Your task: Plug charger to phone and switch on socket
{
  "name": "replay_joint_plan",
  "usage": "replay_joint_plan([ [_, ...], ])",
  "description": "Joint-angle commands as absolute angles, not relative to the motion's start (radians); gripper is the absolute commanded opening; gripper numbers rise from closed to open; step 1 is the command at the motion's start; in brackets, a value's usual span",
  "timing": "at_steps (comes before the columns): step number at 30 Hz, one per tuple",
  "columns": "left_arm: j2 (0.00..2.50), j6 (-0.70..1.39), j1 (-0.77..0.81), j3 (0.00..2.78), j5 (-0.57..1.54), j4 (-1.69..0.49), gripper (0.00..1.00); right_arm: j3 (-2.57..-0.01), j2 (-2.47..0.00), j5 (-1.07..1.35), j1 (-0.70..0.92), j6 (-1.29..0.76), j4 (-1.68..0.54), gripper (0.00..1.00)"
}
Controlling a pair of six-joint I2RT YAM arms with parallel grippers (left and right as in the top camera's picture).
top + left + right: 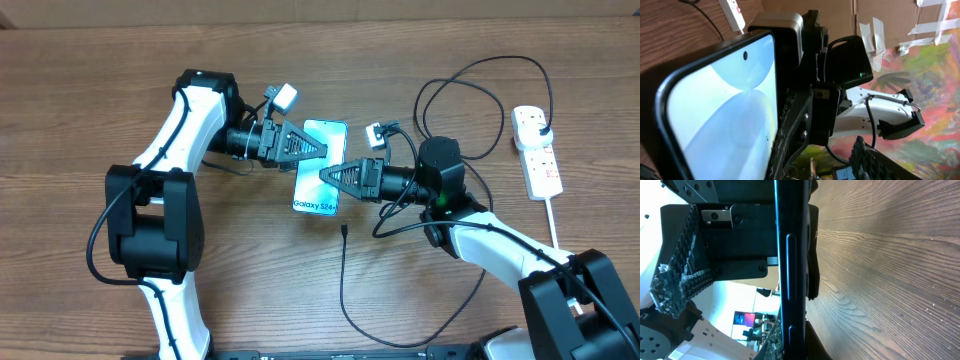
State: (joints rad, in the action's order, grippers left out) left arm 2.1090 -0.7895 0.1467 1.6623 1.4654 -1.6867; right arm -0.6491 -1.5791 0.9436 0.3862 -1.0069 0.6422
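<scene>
The phone is a slim slab with black edges and a pale blue-teal screen. "Galaxy S24+" is printed across one short end and a small punch-hole lens sits near the other. It is at about the middle of the counter, slightly nearer the far edge, screen up. Its long axis runs from the far edge toward the near edge, with the far end leaning a little toward the right edge. The lettered end points at the near edge.

In the right wrist view the phone is seen edge-on, raised off the wood. The right gripper reaches in from the right edge and pinches the phone's right side through its thickness.

The left gripper comes from the left edge to the phone's left side. It looks spread: in the left wrist view its ribbed finger stands apart from the screen.

The charger lies loose, its tiny tip just nearside of the phone and apart from it. The cable trails toward the near edge, then loops back toward the right. The socket lies by the right edge, long axis far to near, its white cord leaving the near end.
</scene>
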Motion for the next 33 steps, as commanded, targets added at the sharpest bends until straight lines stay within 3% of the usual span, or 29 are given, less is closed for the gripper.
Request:
replay_joint_plan([
  [1,2.091,-0.826,0.162,1.679,1.516,-1.691,0.74,-0.648,-1.582,0.969,0.388,-0.979,0.641,0.04],
  [23,2.091,-0.826,0.179,1.679,1.564,-1.691,0.73,-0.648,-1.582,0.977,0.404,-0.979,0.641,0.04],
  [27,2.091,-0.828,0.187,1.679,1.564,-1.690,0.64,-0.648,-1.582,0.962,0.404,-0.990,0.641,0.04],
  [30,2.091,-0.827,0.187,1.679,1.563,-1.690,0.45,-0.648,-1.582,0.961,0.404,-0.990,0.641,0.04],
  [33,2.091,-0.827,0.187,1.679,1.564,-1.690,0.37,-0.648,-1.582,0.968,0.404,-0.990,0.640,0.04],
])
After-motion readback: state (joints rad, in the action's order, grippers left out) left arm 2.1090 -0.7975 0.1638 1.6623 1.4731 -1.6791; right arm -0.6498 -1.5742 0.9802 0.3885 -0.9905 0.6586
